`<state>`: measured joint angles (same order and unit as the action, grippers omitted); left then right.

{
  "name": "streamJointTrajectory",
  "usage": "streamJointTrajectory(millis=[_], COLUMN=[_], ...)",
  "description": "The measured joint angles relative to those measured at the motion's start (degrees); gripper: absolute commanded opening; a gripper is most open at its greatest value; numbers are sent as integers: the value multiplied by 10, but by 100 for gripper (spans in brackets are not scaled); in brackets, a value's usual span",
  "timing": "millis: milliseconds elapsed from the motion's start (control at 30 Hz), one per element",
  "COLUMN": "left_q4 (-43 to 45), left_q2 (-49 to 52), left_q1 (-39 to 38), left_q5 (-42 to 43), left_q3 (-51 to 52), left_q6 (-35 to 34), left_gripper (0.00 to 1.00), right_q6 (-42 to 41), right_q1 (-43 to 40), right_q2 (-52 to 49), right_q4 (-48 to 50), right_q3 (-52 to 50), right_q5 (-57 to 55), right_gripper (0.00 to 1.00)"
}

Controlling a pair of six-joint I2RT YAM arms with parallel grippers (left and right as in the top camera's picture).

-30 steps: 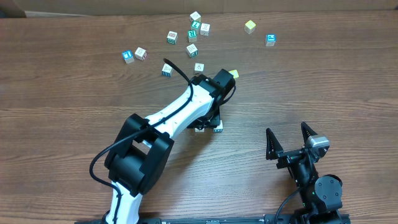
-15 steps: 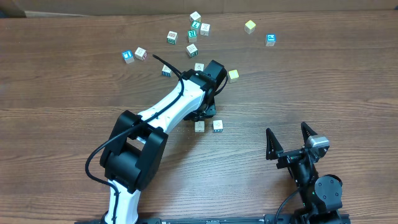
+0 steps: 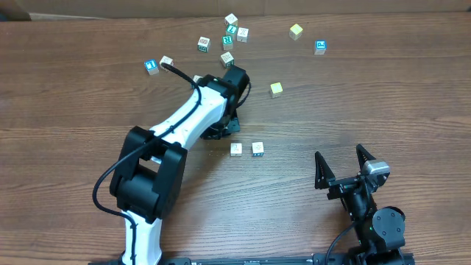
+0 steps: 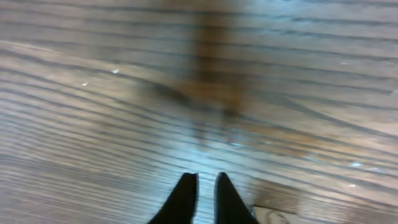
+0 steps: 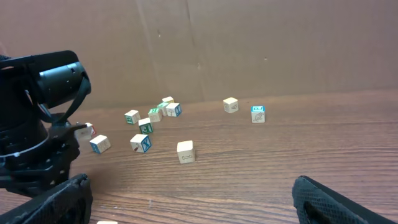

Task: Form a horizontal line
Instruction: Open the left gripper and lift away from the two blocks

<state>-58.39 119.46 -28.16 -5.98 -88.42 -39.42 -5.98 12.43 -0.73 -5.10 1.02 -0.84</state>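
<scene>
Left hand (image 4: 205, 179) pinched together on nothing over the desk (image 3: 383, 88), right hand (image 3: 339, 153) spread apart at lower right, horizontal line (image 3: 257, 149) of two cubes mid-frame, slightly apart, loose cubes (image 3: 227, 59) scattered at upper centre

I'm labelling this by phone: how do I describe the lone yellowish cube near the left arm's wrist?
Find the white left arm reaching across the wooden table. Right of its black wrist sits a yellowish cube. Unlike the far cluster's cubes, it has no close neighbour.

Even light, blurry left-wrist view
</scene>
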Motion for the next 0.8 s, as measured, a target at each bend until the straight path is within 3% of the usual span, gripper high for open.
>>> streamJointTrajectory(millis=[433, 800], left_q4=[-33, -2], left_q2=[0, 0], left_q1=[-8, -16], left_q5=[45, 80], left_q3=[28, 31], left_q6=[9, 10], left_gripper=[4, 4], right_q6=[0, 0], right_q1=[0, 0], right_q2=[0, 0], right_q4=[0, 0], right_q3=[0, 0], right_q5=[0, 0], right_gripper=[100, 100])
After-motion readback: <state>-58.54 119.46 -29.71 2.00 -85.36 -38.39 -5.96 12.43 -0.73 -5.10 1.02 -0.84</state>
